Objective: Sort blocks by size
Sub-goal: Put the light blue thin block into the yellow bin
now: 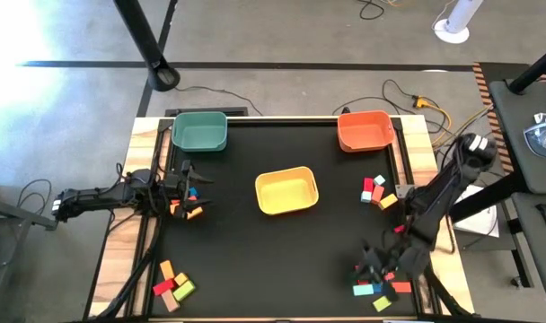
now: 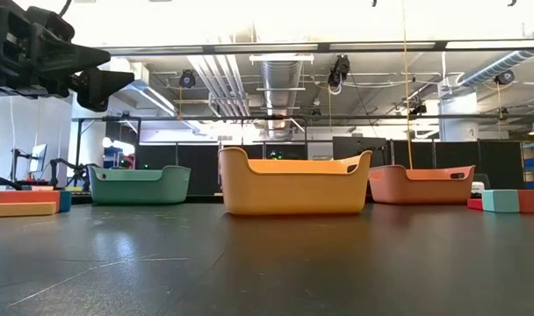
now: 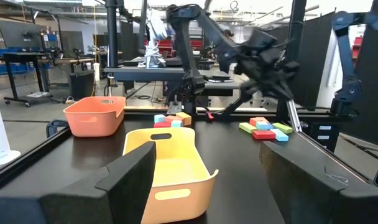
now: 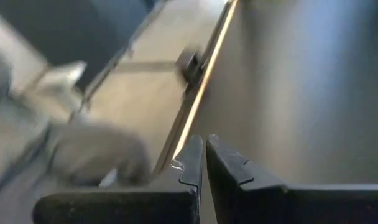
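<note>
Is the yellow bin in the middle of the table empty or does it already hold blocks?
Empty. The high view shows only bare floor inside the yellow bin, and the left wrist view shows no blocks inside it either.

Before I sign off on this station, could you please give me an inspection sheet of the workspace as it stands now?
Surface: black table with pale wooden edges.
Job's things: blocks in four clusters: by the left gripper, front left, right of centre, front right.
Clutter: green bin, yellow bin and orange bin; no blocks seen inside.
Grippers: left gripper open, holding nothing, at the left cluster; right gripper shut, no block visible between its fingers, over the front right cluster.
Cables: loose cables on the floor behind the table.
Surroundings: workshop with racks; no people seen.
</note>
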Available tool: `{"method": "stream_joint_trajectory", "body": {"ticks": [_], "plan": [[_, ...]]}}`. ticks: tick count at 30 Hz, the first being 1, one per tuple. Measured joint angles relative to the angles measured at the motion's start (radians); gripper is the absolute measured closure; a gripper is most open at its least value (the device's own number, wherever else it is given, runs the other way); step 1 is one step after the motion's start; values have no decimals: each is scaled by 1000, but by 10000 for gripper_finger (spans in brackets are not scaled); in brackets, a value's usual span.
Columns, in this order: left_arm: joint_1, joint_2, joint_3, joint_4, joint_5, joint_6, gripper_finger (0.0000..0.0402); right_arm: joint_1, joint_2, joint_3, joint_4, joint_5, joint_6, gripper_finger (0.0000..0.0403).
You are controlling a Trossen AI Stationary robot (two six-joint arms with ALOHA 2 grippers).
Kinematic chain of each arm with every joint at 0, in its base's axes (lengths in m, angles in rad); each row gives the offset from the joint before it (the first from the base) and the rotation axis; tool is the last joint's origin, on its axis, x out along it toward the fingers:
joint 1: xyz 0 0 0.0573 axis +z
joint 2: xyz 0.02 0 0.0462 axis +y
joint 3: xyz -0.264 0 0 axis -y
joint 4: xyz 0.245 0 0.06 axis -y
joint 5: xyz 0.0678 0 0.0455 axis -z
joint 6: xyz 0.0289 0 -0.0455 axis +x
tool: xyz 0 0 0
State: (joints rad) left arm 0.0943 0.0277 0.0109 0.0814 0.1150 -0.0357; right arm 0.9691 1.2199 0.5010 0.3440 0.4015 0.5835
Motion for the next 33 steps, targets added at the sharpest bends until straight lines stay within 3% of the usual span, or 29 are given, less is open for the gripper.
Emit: {"method": "stream_joint_trajectory", "body": {"ticks": [3, 6, 13, 18, 22, 33], "plan": [[0, 0, 0, 0, 0, 0, 128, 0, 109, 96, -58, -115, -7, 390], [0, 0, 0, 0, 0, 0, 128, -2, 188, 202, -160, -141, 15, 390], [0, 0, 0, 0, 0, 0, 128, -3, 311, 499, -785, -152, 267, 390], [0, 0, 0, 0, 0, 0, 128, -3, 412, 688, -1083, -247, 394, 390], [0, 0, 0, 0, 0, 0, 128, 3, 485, 777, -1141, -278, 375, 371], [0, 0, 0, 0, 0, 0, 128, 6, 622, 820, -1167, -321, 284, 226]]}}
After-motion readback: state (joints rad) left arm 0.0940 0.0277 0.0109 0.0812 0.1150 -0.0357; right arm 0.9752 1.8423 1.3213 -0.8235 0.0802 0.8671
